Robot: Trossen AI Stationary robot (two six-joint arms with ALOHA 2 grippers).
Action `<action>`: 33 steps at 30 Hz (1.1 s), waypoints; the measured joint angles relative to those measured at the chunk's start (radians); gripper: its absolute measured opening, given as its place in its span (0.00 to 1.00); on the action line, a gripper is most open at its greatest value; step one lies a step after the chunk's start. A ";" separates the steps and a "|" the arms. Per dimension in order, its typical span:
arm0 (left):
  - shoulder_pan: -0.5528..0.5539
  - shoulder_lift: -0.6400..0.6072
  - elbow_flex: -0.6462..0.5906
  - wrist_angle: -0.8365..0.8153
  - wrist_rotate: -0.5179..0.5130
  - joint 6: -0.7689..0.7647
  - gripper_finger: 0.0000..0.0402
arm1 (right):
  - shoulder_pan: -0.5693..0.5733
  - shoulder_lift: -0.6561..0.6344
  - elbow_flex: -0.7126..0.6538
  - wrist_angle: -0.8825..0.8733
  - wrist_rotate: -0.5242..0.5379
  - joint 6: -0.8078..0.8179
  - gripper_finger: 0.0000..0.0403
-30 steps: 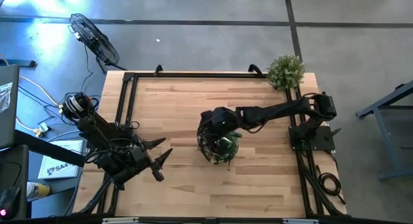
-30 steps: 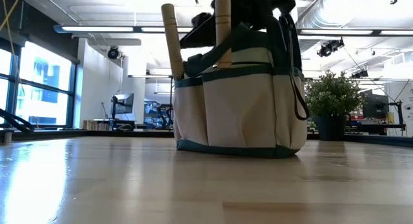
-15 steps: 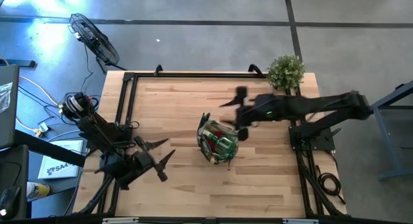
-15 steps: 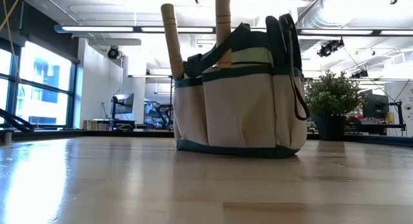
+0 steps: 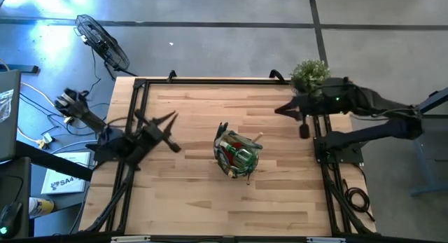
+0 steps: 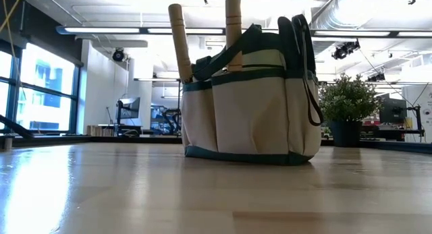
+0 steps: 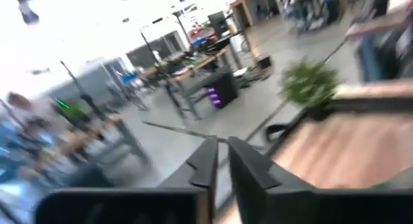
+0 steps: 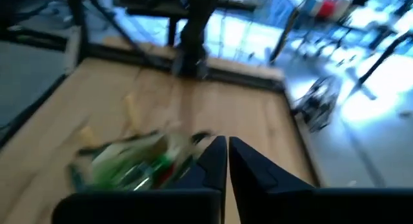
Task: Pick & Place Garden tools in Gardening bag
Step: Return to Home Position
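On the wooden table (image 5: 189, 201), we see the gardening bag (image 5: 236, 153) upright at centre, trowel handles (image 6: 233, 32) poking out. The left gripper (image 7: 222, 145) hangs at its nine o'clock, the right gripper (image 8: 226, 144) at two, both pinched narrow, empty.

A grey concrete floor (image 5: 224, 47) surrounded the wooden counter (image 5: 196, 197); tall windows (image 6: 44, 92) and ceiling strip lights (image 6: 101, 30) lit the room.
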 joint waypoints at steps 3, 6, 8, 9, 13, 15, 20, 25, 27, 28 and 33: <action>0.062 -0.078 -0.001 -0.173 0.022 0.007 0.02 | -0.047 -0.027 -0.002 -0.083 -0.104 0.038 0.01; 0.123 -0.167 -0.001 -0.319 0.103 -0.069 0.02 | -0.073 -0.066 -0.048 -0.088 -0.184 0.084 0.01; 0.148 -0.239 -0.001 -0.441 0.189 -0.133 0.01 | -0.074 -0.100 -0.107 -0.052 -0.266 0.106 0.01; 0.158 -0.279 -0.001 -0.510 0.233 -0.181 0.00 | -0.074 -0.119 -0.146 -0.031 -0.301 0.119 0.01; 0.198 -0.450 -0.001 -0.820 0.416 -0.447 0.00 | -0.048 -0.200 -0.328 0.152 -0.297 0.229 0.01; 0.219 -0.530 -0.001 -0.972 0.508 -0.589 0.00 | -0.027 -0.242 -0.418 0.248 -0.269 0.260 0.01; 0.243 -0.669 -0.001 -1.256 0.598 -0.845 0.00 | 0.035 -0.302 -0.613 0.516 -0.234 0.301 0.01; 0.241 -0.699 -0.018 -1.347 0.662 -0.943 0.00 | 0.077 -0.308 -0.747 0.732 -0.185 0.301 0.01; 0.241 -0.709 -0.050 -1.327 0.673 -0.946 0.00 | 0.081 -0.305 -0.788 0.781 -0.141 0.307 0.01; 0.241 -0.709 -0.073 -1.297 0.675 -0.945 0.00 | 0.081 -0.302 -0.805 0.805 -0.124 0.309 0.01; 0.241 -0.736 -0.202 -1.182 0.730 -0.942 0.00 | 0.081 -0.300 -0.872 0.902 -0.126 0.307 0.01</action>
